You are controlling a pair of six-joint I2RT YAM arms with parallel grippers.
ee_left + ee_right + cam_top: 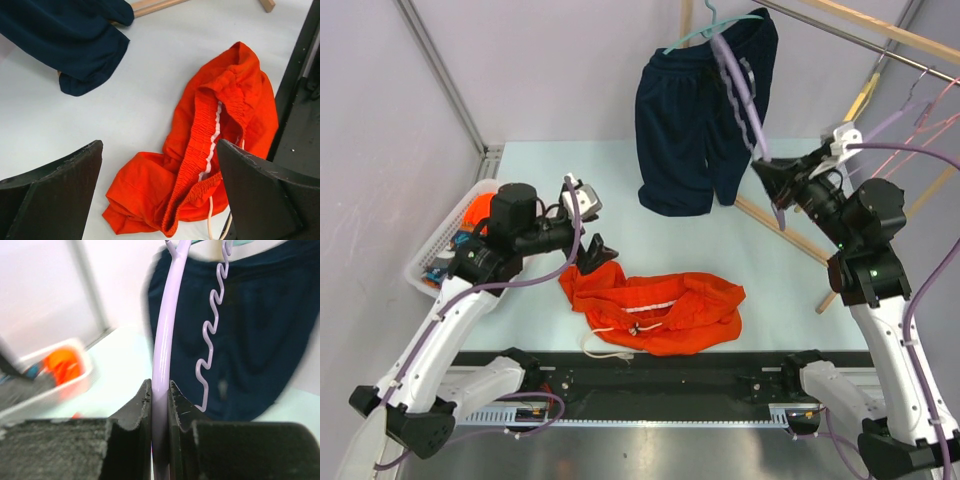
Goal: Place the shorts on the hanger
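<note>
The orange shorts lie crumpled on the pale table, waistband and white drawstring facing the near edge; they also show in the left wrist view. My left gripper is open and hovers well above their left end, with the cloth between and below its fingers. My right gripper is shut on the lavender hanger and holds it up in the air at the right; the right wrist view shows the hanger's arm clamped between the jaws.
Navy shorts hang on a teal hanger from a wooden rail at the back. A white basket with orange cloth stands at the left. More hangers hang at the right. A wooden frame leg crosses the table.
</note>
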